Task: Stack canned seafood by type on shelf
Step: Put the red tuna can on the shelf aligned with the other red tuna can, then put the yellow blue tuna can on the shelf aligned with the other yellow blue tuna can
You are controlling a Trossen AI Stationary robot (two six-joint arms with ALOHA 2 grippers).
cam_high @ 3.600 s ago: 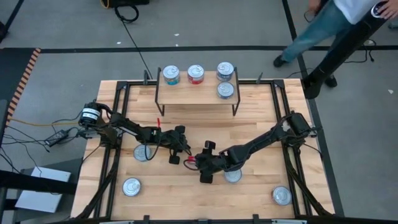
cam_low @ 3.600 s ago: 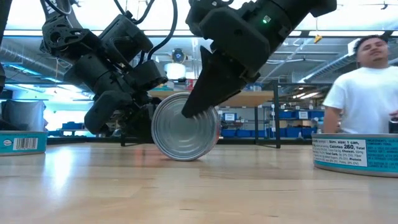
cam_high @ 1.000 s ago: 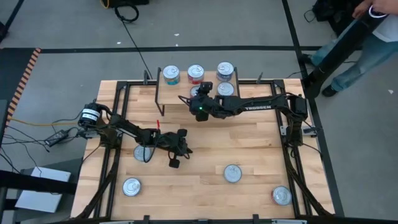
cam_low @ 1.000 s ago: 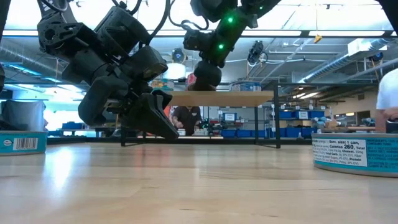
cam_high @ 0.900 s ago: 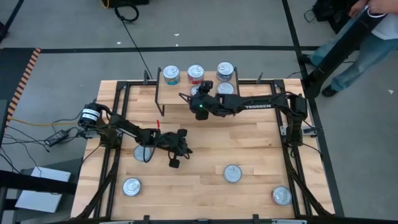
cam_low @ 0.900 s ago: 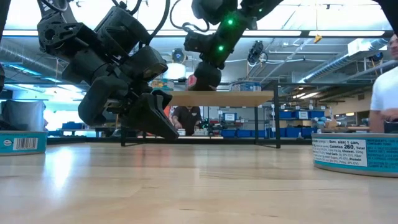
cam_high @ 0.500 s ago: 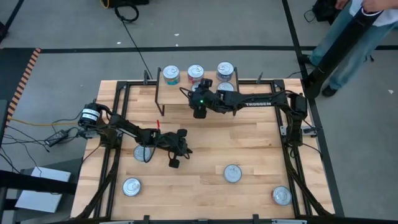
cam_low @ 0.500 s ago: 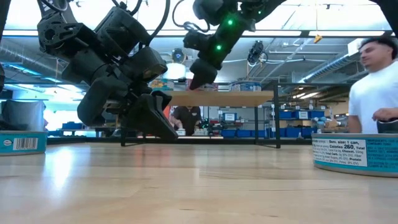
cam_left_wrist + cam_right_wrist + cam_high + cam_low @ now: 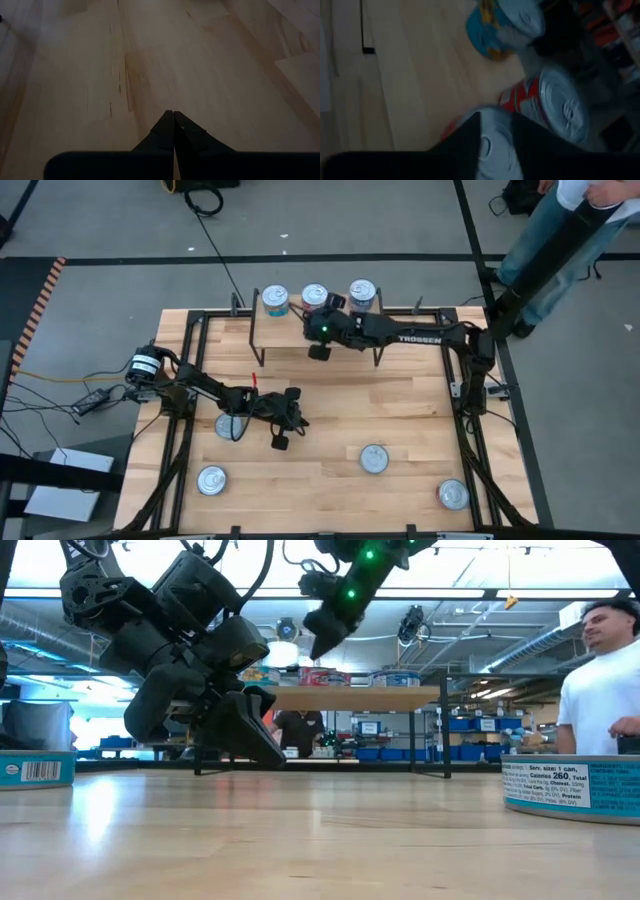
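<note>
Hovering over the shelf (image 9: 300, 330), right fingers (image 9: 470, 145) stand slightly apart above upright, lid-up tins (image 9: 274, 301); left fingers (image 9: 173, 131) pressed together.

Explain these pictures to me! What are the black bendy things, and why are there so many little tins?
The bendy things are two robot arms, each ending in a two-finger gripper. One picture looks straight down from above, one looks level across the table, and two come from little cameras on the arms' wrists.

The table holds a small wooden shelf at the back. Some tins of fish already stand on the shelf. Four more tins lie about on the table.

The right gripper reaches over the shelf, just by a red tin. The left gripper waits low over the table, shut and holding nothing. A person stands beyond the table's corner.
</note>
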